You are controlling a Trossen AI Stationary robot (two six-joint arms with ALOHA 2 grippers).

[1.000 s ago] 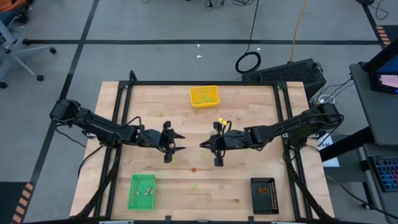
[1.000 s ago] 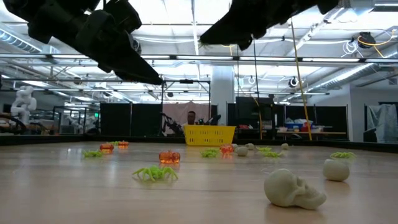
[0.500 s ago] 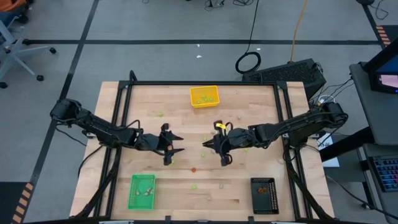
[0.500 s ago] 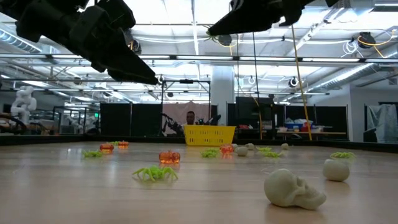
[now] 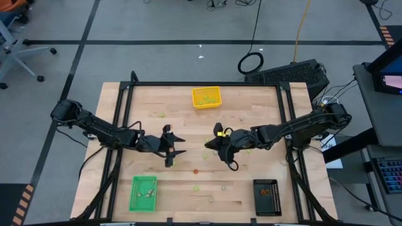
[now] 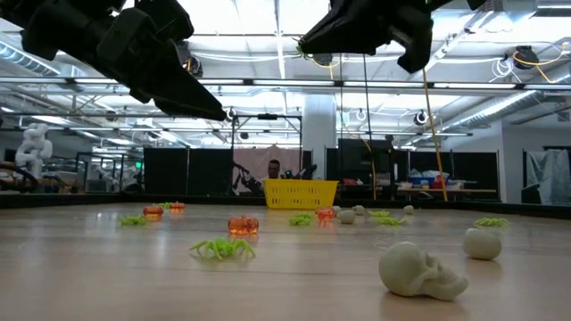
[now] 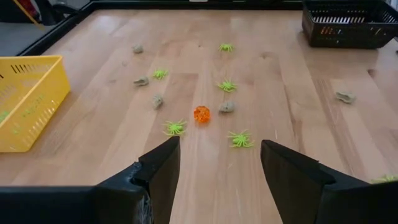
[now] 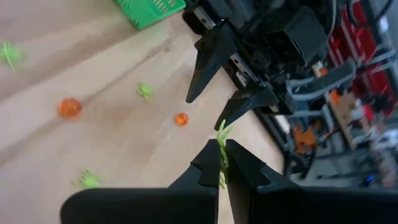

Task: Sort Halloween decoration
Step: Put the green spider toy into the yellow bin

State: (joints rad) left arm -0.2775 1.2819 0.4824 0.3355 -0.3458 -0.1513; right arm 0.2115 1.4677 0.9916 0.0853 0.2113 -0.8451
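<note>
Halloween decoration: spiders, pumpkins [image 7: 201, 114] and skulls [image 6: 419, 270] scattered mid-table (some in corner trays). Right gripper [image 8: 221, 163] above table centre, jaws pinched on a green spider [image 8: 221, 134]. Left gripper [image 5: 176, 145] opposite, jaws spread, empty.

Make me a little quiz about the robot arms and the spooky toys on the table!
1. True or false: the right gripper is pinching a light green spider.
2. In the left wrist view, which tray shows at the side of the picture? A) yellow tray B) a blue tray C) a red tray
3. Fill in: the left gripper hangs above the table with its fingers ____.

Key: 1 true; 2 A; 3 open.
</note>
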